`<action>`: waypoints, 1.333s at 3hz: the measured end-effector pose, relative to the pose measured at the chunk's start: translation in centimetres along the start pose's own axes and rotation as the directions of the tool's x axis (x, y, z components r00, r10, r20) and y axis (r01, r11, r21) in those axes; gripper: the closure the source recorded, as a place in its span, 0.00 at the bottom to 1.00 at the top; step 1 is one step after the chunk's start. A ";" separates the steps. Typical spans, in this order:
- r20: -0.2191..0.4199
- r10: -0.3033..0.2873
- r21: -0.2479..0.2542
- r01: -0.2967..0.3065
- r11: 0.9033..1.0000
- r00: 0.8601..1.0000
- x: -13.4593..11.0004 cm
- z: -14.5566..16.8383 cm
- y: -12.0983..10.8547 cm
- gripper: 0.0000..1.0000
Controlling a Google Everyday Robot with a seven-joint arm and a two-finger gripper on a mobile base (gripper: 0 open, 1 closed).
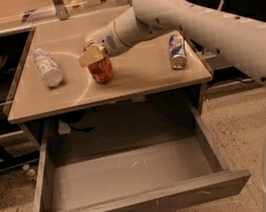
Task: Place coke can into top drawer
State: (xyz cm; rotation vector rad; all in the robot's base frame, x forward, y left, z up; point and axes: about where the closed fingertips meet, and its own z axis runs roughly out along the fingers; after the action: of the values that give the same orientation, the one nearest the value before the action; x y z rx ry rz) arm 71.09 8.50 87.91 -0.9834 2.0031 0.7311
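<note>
The coke can (102, 70), red-orange with pale lettering, stands upright on the tan cabinet top (133, 77), left of centre. My gripper (94, 52) reaches in from the right and sits at the can's top. One pale finger (90, 55) lies across the can's upper front, and the other is hidden behind it. The can's silver top is covered. The can's base rests on the cabinet top. The top drawer (134, 206) is pulled wide open below, grey, with nothing in it.
A clear bottle with a white label (48, 67) lies on the cabinet top at the left. A blue-and-silver can (177, 51) lies on its side at the right. My pale arm (200, 21) crosses over the right side. Dark benches stand on both sides and behind.
</note>
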 end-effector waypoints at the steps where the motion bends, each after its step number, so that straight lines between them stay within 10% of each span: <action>1: 0.000 0.000 0.000 0.000 1.000 1.000 0.0 0.0 0.0 0.88; 4: 0.025 0.096 0.156 -0.099 0.983 0.995 5.3 -10.8 6.5 1.00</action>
State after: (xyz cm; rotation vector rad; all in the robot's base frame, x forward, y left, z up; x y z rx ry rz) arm 59.35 1.86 90.35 -0.7894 2.0707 0.6207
